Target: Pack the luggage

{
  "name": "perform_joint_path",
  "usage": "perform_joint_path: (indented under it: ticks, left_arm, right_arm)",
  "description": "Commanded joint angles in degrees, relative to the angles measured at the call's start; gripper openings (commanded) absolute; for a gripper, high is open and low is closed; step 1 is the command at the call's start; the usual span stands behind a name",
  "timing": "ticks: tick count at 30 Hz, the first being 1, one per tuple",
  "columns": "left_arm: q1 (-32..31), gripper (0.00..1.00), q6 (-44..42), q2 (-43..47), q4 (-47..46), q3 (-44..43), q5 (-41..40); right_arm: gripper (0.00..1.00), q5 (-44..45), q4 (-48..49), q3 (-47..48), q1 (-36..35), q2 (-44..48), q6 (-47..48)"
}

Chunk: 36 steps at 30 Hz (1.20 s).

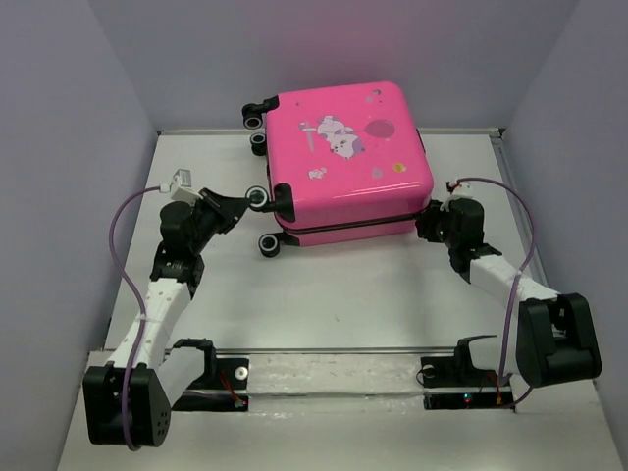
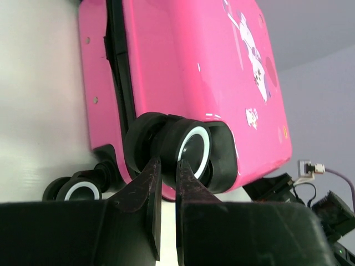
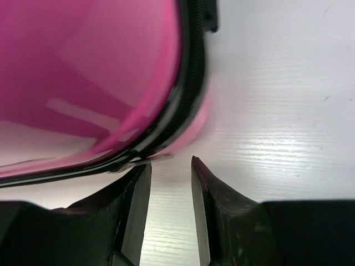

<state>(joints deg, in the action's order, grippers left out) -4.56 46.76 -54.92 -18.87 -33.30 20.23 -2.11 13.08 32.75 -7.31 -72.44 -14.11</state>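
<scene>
Two grippers flank the luggage (image 1: 348, 162), which lies flat and zipped shut at the far middle of the counter (image 1: 373, 294), lid up. Its near long side, carrying the zipper seam (image 3: 191, 83), runs from one gripper to the other.

The left gripper (image 2: 168, 163) is all but closed, with only a sliver of gap and the rim of a luggage wheel in it. Its tips sit on the upper near-left wheel (image 2: 194, 151).

The right gripper (image 3: 171, 166) is slightly parted and empty. The rounded near-right corner of the seam is directly ahead of it and a little to the left. I cannot tell whether the small glint at that fingertip is the zipper pull.

In my judgement the right arm is the nearer to the seam for opening.
</scene>
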Motion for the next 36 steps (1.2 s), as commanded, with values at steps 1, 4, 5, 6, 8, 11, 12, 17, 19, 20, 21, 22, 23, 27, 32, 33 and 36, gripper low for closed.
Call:
perform_joint_path:
  ticks: [1,4,5,6,8,11,12,17,19,20,21,22,23,27,32,33,36]
  left_arm:
    - [4.03,0.06,-2.38,-0.37,-1.42,-3.44,-2.13]
    - [4.12,0.06,-2.11,-0.37,-2.31,-1.95,-1.25]
    - [4.03,0.06,-1.85,-0.28,-2.57,-1.51,-0.98]
    - [4.03,0.06,-1.76,-0.19,-3.01,-0.81,-0.37]
    - [4.03,0.06,-1.68,-0.1,-3.19,-0.1,0.07]
    - [3.94,0.06,-1.76,0.34,-3.36,0.87,0.34]
    - [3.94,0.06,-1.85,0.51,-3.36,0.95,0.6]
    - [3.77,0.06,-1.85,1.04,-3.27,1.22,0.95]
    - [3.5,0.06,-1.85,1.13,-3.36,1.48,0.87]
    - [3.5,0.06,-1.85,1.04,-3.36,1.57,0.87]
    - [2.98,0.06,-1.85,1.04,-3.36,1.74,0.69]
    - [2.63,0.06,-1.85,0.95,-3.54,1.92,0.6]
    - [2.28,0.06,-1.68,1.04,-3.71,2.18,0.43]
    - [0.6,0.06,-1.76,0.86,-3.98,2.89,-0.63]
    - [-2.03,0.06,-1.5,0.69,-4.77,3.42,-1.86]
    - [-2.82,0.06,-1.33,0.43,-5.03,3.68,-2.64]
    - [-7.64,0.06,-0.27,-0.36,-7.05,4.38,-4.57]
  right_arm:
    - [0.42,-1.13,4.13,2.76,0.63,0.2,0.31]
    - [0.44,-6.75,8.88,1.44,0.63,0.11,0.13]
    - [0.44,-8.94,10.2,1.0,0.63,-0.06,-0.04]
    - [0.44,-11.84,12.38,0.3,0.63,-0.24,-0.56]
    - [0.45,-13.7,14.25,-0.14,0.63,-0.5,-0.48]
    - [0.45,-17.83,15.13,0.56,0.63,-1.03,0.31]
    - [0.45,-18.02,16.09,0.3,0.63,-0.77,0.22]
    - [0.45,-19.42,19.08,-0.41,0.63,-0.24,0.4]
    - [0.44,-19.95,19.53,-0.23,0.63,-0.5,0.31]
    - [0.44,-20.04,19.7,-0.06,0.63,-0.85,0.05]
    - [0.44,-19.78,19.96,0.2,0.11,-1.55,-0.13]
    - [0.44,-19.6,20.05,0.21,0.1,-1.91,-0.22]
    - [0.43,-19.16,20.75,0.38,-0.68,-2.17,-0.22]
    - [0.24,-12.5,23.21,-0.49,-2.61,-1.91,-0.3]
    - [0.07,-7.83,25.94,-1.64,-5.87,-1.56,-0.83]
    - [0.07,-6.78,26.55,-2.07,-6.74,-1.73,-1.01]
    - [0.07,-2.83,27.7,-3.13,-13.85,-2.17,-1.8]
